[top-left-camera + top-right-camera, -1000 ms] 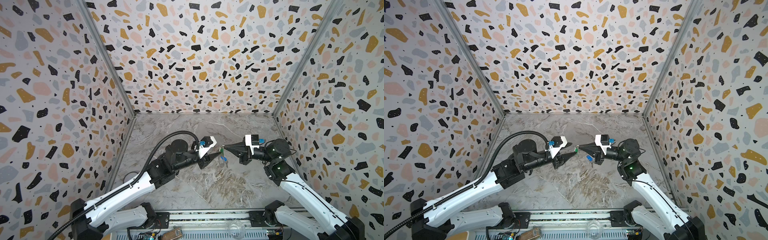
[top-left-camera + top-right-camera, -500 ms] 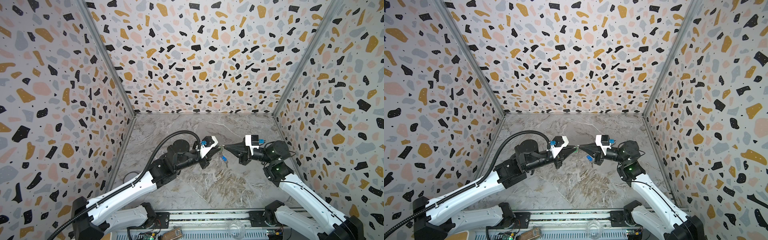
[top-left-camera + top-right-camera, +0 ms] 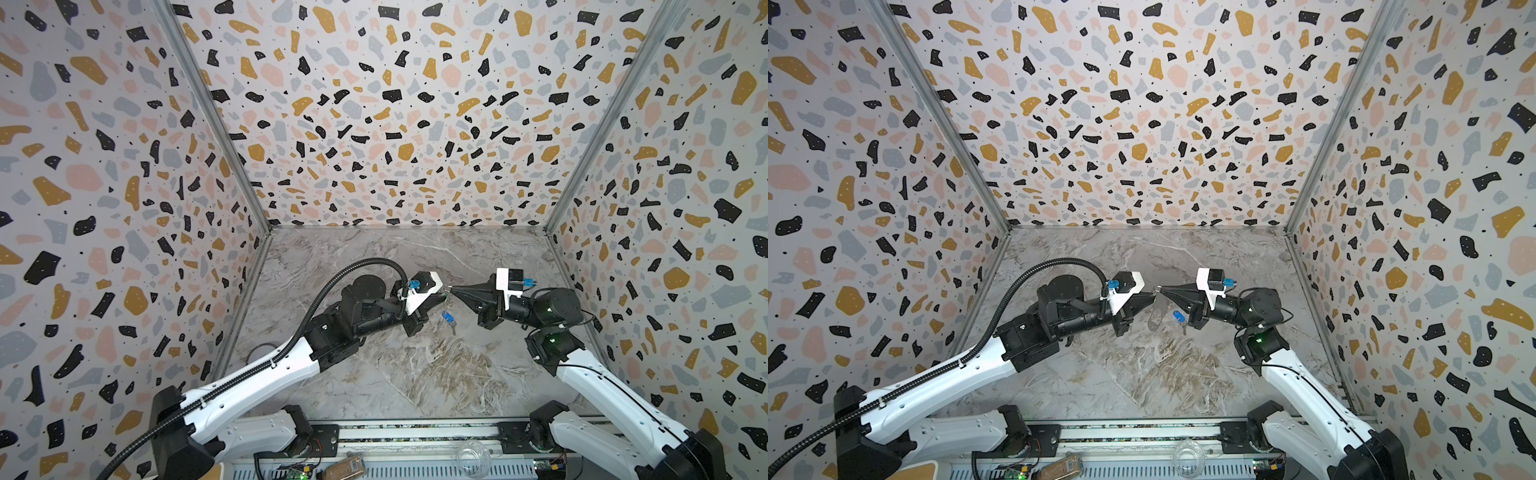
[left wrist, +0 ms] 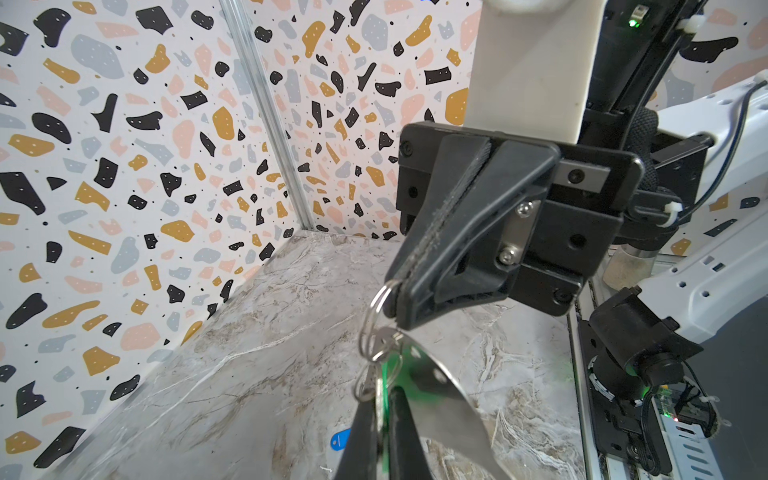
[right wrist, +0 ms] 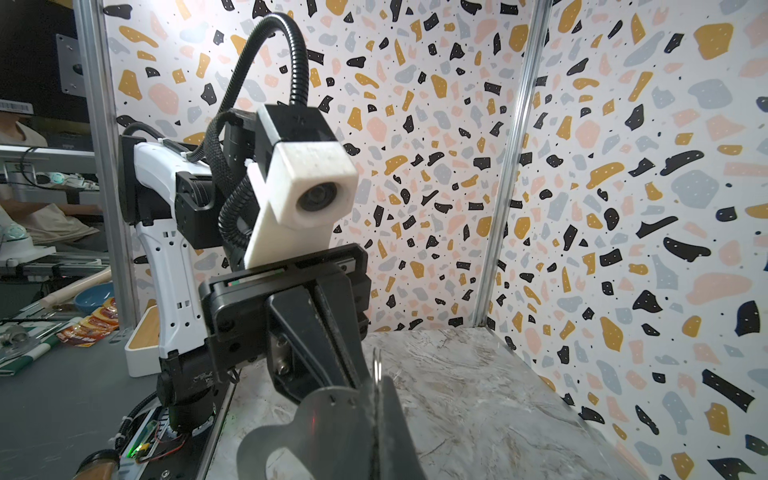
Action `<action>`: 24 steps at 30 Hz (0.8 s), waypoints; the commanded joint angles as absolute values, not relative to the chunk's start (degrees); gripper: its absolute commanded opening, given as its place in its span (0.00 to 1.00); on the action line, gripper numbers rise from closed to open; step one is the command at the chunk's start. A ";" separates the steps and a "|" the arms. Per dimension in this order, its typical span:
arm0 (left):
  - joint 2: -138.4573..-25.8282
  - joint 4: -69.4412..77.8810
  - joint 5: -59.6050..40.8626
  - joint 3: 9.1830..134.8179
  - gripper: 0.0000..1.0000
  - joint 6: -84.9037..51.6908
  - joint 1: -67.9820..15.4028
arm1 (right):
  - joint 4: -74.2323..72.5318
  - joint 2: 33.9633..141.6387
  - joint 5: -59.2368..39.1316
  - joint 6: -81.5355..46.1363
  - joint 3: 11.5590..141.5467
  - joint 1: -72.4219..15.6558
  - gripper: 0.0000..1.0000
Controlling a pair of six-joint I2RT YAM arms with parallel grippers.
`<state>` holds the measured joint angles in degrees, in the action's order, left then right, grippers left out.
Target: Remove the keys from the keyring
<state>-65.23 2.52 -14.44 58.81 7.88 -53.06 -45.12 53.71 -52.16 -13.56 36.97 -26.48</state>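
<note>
base rail (image 3: 415, 434): black and silver metal, nearest; well in front of the keyring (image 4: 440, 399), a flat grey metal fob with small metal ring links; placed to send an arm in from either side.
marble floor (image 3: 374, 374): grey, veined stone; beneath the keyring.
blue-tagged key (image 3: 447, 318): small dark metal key with a blue oblong plastic tag; flat on the floor under the keyring and apart from it; judged already off.
left gripper (image 3: 443, 294): black, two-fingered; just left of the keyring, jaws pressed together with green showing between them; apparently pinching the green tag as a handle for working that key off.
green-tagged key (image 4: 395, 374): small metal key with a green oblong plastic tag, blurred; touching the keyring's links, seemingly threaded on; judged next to come off.
keyring: held up in the air, links on top, stiff metal fob hanging below under its own weight.
right gripper (image 4: 395, 291): black, two-fingered; just right of the keyring, jaws fully closed on the top ring link; likely an anchor, to keep the ring from following the pull.
back wall (image 3: 395, 145): terrazzo-patterned panel; far behind the keyring, untouched.
</note>
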 commanded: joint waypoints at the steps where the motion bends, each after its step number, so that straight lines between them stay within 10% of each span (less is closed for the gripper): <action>1: -65.59 1.34 -16.07 60.64 0.03 8.26 -53.26 | -50.30 52.69 -51.28 -15.29 37.27 -26.37 0.00; 8: -63.80 1.32 -12.94 60.80 0.45 9.03 -53.26 | -50.04 53.17 -52.53 -15.10 37.18 -26.28 0.00; 24: -62.01 4.63 -17.09 64.46 0.41 9.61 -53.27 | -50.38 54.05 -57.13 -14.96 37.49 -25.95 0.00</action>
